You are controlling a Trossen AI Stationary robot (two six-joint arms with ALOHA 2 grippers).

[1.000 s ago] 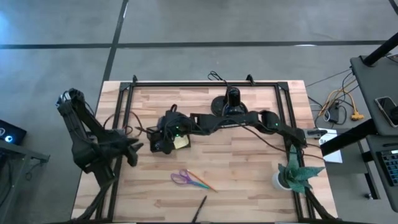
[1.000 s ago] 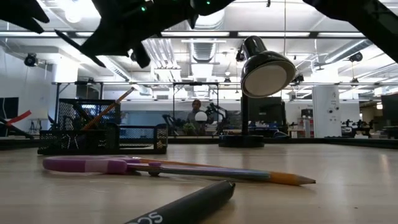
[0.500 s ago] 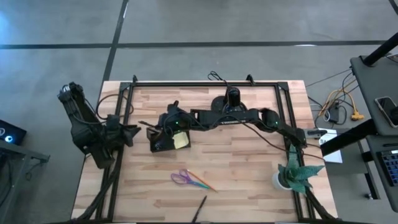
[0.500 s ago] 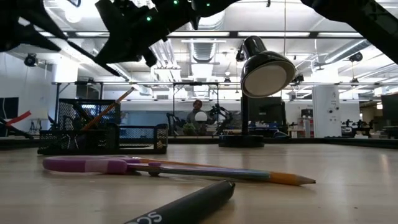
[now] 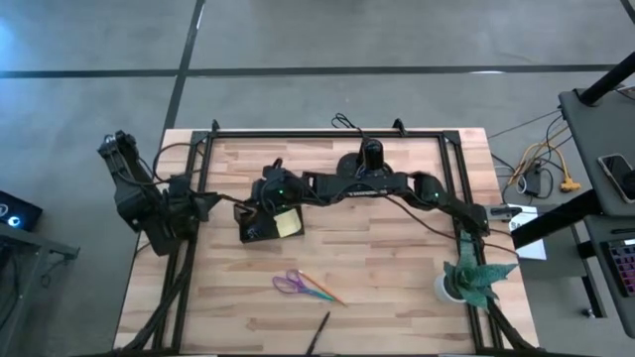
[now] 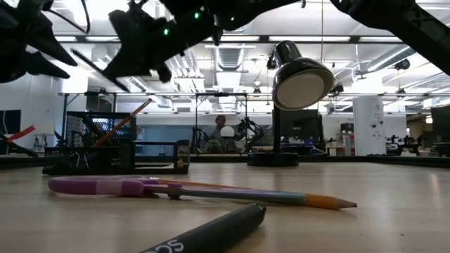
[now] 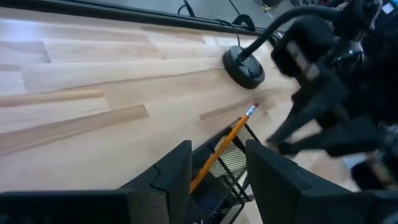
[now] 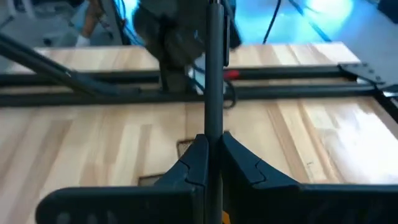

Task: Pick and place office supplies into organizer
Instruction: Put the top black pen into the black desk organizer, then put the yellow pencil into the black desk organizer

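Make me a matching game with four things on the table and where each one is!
Things:
1. purple-handled metal scissors
2. green leafy plant in a white pot
3. black dome-shaped desk lamp
4. black plastic pen

Places:
A. middle of the light wooden table, at its far edge
B. alone at the near edge
C. lying against a thin coloured pencil
D. by the right edge

Pairs: 1-C, 2-D, 3-A, 4-B

a black dome lamp (image 5: 369, 159) stands at the table's (image 5: 397, 258) far edge, a potted plant (image 5: 468, 280) near its right edge.
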